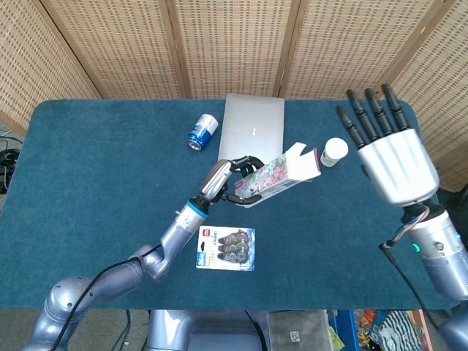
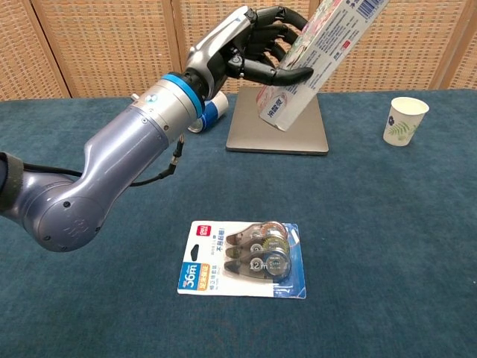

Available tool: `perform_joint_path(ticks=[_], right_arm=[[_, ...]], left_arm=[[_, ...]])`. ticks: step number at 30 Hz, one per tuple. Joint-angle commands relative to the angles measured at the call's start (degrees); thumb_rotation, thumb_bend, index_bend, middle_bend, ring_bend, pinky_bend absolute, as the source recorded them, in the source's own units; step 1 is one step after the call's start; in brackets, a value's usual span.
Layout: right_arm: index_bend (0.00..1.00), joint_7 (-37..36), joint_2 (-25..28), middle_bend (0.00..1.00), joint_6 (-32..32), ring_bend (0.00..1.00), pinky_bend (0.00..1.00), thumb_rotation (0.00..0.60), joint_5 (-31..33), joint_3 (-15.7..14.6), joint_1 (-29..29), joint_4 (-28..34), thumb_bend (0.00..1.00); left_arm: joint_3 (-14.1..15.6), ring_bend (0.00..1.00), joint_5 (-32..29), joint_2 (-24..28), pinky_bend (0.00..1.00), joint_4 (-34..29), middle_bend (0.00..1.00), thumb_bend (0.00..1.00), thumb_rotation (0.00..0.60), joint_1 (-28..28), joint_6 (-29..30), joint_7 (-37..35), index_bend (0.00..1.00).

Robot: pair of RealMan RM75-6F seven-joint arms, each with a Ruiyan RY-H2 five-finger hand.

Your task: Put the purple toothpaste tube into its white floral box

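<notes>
My left hand [image 1: 228, 180] grips the lower end of the white floral box [image 1: 281, 175] and holds it tilted above the table. The box's open end points up and to the right, with a flap [image 1: 295, 151] raised. A thin pink edge of the box's flap [image 1: 316, 162] shows at that opening; the toothpaste tube is hidden inside. In the chest view the left hand [image 2: 257, 41] wraps the box [image 2: 317, 56], whose top runs out of frame. My right hand [image 1: 393, 157] hangs far right, open, fingers spread, holding nothing.
A closed silver laptop [image 1: 254, 126] lies at the back centre, with a blue can [image 1: 202, 131] to its left. A paper cup [image 1: 335, 151] stands right of the box's open end. A correction tape pack [image 1: 227, 248] lies near the front edge.
</notes>
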State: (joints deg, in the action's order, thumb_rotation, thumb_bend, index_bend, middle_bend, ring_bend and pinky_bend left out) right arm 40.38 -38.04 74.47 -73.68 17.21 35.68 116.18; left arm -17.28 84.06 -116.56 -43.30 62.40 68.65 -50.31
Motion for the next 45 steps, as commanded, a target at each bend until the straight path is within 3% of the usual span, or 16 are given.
perform_joint_path(ticks=[1, 7, 12, 17, 22, 24, 25, 27, 28, 29, 32, 36, 40, 45], right_arm=[[0.00, -4.5, 0.2, 0.00, -0.1, 0.00, 0.00, 0.600, 1.1, -1.2, -2.4, -3.2, 0.00], [0.00, -12.9, -3.8, 0.00, -1.0, 0.00, 0.00, 0.600, -0.1, -4.2, -5.6, -9.9, 0.00], [0.00, -19.6, -8.3, 0.00, -1.0, 0.00, 0.00, 0.600, -2.8, -6.7, -7.8, -16.0, 0.00], [0.00, -24.3, -11.6, 0.00, -1.0, 0.00, 0.00, 0.600, -5.1, -8.4, -9.2, -20.6, 0.00], [0.00, -27.3, -13.4, 0.00, -0.5, 0.00, 0.00, 0.600, -6.9, -9.4, -10.3, -23.2, 0.00], [0.00, -28.2, -13.7, 0.00, 0.1, 0.00, 0.00, 0.600, -7.7, -9.6, -10.8, -23.6, 0.00], [0.00, -28.5, -13.7, 0.00, 0.3, 0.00, 0.00, 0.600, -8.0, -9.6, -10.9, -23.7, 0.00], [0.00, -29.4, -13.8, 0.00, 1.1, 0.00, 0.00, 0.600, -8.7, -9.9, -11.7, -23.9, 0.00], [0.00, -29.9, -13.7, 0.00, 1.4, 0.00, 0.00, 0.600, -9.0, -10.0, -12.0, -24.0, 0.00], [0.00, -30.1, -13.7, 0.00, 1.6, 0.00, 0.00, 0.600, -9.1, -10.0, -12.2, -24.1, 0.00], [0.00, -31.5, -13.8, 0.00, 2.8, 0.00, 0.00, 0.600, -9.6, -10.0, -13.2, -24.1, 0.00], [0.00, -33.7, -14.5, 0.00, 4.6, 0.00, 0.00, 0.600, -10.6, -10.5, -14.8, -24.8, 0.00], [0.00, -38.4, -17.9, 0.00, 9.9, 0.00, 0.00, 0.600, -14.9, -11.9, -17.4, -28.4, 0.00], [0.00, -42.2, -22.2, 0.00, 12.8, 0.00, 0.00, 0.600, -18.4, -14.0, -19.6, -32.9, 0.00]], left_arm=[[0.8, 0.50, 0.6, 0.5, 0.54, 1.4, 0.54, 0.31, 0.600, -0.3, 0.4, 2.8, 0.53], [6.6, 0.50, 4.8, 4.6, 0.54, 4.6, 0.54, 0.31, 0.600, -1.7, -0.5, 12.6, 0.53], [11.5, 0.50, 5.2, 10.5, 0.54, 1.0, 0.54, 0.31, 0.600, -5.7, -4.9, 22.3, 0.53], [13.0, 0.50, 2.2, 13.7, 0.54, -3.0, 0.54, 0.31, 0.600, -9.5, -8.5, 29.3, 0.53], [12.9, 0.49, -0.5, 13.5, 0.54, -3.5, 0.54, 0.31, 0.600, -11.5, -11.2, 31.1, 0.53], [13.1, 0.45, -0.7, 12.8, 0.50, -2.6, 0.51, 0.31, 0.600, -11.9, -11.8, 32.1, 0.53], [13.2, 0.36, -0.8, 12.6, 0.43, -2.4, 0.42, 0.31, 0.600, -12.0, -12.0, 32.3, 0.49], [14.2, 0.15, -1.5, 12.4, 0.21, -2.5, 0.17, 0.31, 0.600, -12.2, -15.8, 33.3, 0.29], [13.9, 0.05, -2.3, 12.9, 0.08, -3.6, 0.06, 0.31, 0.600, -12.1, -17.3, 33.9, 0.14], [13.7, 0.00, -2.6, 13.2, 0.02, -4.4, 0.00, 0.31, 0.600, -12.1, -17.8, 34.0, 0.04], [12.8, 0.00, -3.8, 15.9, 0.00, -9.7, 0.00, 0.30, 0.600, -12.7, -18.1, 34.9, 0.00], [12.0, 0.00, -4.8, 20.9, 0.00, -18.0, 0.00, 0.26, 0.600, -15.0, -15.3, 37.8, 0.00], [10.8, 0.00, -6.6, 29.6, 0.00, -30.2, 0.00, 0.22, 0.600, -22.1, -4.6, 42.5, 0.00], [11.8, 0.00, -7.6, 38.2, 0.00, -41.8, 0.00, 0.17, 0.600, -31.2, 7.7, 49.3, 0.00]])
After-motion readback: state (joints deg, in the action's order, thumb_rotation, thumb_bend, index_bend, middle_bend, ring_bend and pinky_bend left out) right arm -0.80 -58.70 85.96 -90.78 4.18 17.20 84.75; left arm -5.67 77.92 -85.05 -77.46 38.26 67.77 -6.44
